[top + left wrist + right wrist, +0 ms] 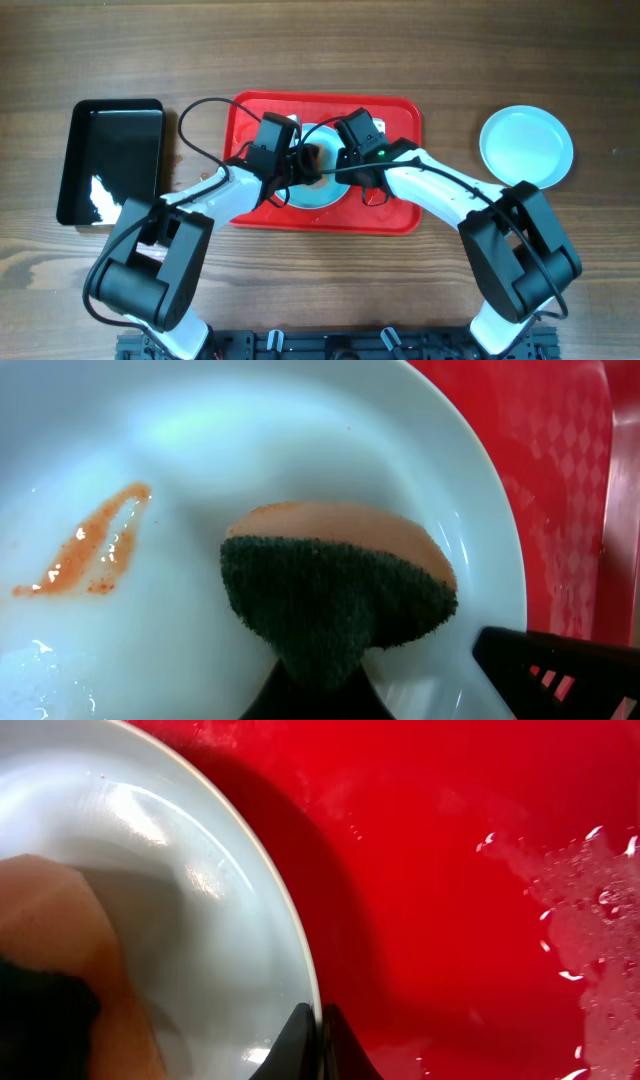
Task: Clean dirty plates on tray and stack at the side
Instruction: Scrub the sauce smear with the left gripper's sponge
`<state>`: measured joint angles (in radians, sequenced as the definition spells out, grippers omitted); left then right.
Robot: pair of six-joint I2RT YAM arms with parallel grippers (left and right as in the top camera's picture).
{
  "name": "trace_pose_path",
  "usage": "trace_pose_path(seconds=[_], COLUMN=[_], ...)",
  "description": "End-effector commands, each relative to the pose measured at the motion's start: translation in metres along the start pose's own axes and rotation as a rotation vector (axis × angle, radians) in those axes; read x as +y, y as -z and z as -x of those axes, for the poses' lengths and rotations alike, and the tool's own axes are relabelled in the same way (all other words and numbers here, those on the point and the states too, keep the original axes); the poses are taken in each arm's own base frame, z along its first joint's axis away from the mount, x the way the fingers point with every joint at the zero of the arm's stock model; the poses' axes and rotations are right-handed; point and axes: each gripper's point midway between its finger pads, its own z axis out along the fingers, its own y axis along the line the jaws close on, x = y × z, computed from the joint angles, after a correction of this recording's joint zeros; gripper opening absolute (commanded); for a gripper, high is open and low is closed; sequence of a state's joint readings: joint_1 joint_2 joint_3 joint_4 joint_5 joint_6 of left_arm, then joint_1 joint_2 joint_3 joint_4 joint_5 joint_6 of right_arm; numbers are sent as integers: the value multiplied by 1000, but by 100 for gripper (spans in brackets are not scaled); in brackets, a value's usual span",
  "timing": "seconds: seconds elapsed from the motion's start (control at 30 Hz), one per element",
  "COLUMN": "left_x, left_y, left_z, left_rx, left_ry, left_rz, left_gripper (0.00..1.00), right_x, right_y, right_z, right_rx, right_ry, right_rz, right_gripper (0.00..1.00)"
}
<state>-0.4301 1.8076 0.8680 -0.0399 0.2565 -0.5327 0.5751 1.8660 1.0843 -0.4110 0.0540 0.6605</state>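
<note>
Was mid-scrub: left claw [315, 695] clamped on the sponge [335, 595], right claw [320, 1040] pinching the plate [170, 850] rim. Next I'd need to swipe that orange smear [90, 545].

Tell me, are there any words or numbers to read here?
None: no words, numbers or signs show on the red tray, the black tray, the plate on the tray, the plate on the table or the sponge.
</note>
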Motion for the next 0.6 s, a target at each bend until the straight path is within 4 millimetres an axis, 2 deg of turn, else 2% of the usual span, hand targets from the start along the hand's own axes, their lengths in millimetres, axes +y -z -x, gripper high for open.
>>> trace_pose_path(seconds=[0.0,0.17,0.3,0.57], left_x=[23,53,63,57], left_y=[-13,-7,-1,6], left_z=[-7,14,33,70], left_rx=[4,-112,-194,-331], left_ry=[7,-11,-51,-57], left_rz=[94,258,321,280], left_gripper=[4,4,4,4], right_x=[-5,-5,-5,-5], right_y=[1,1,1,1], right_z=[0,0,0,-1], right_rx=[-8,-8,-6,-2], right_ry=[4,4,4,4], right_rz=[-17,-17,-16,-16], right_gripper=[4,4,4,4])
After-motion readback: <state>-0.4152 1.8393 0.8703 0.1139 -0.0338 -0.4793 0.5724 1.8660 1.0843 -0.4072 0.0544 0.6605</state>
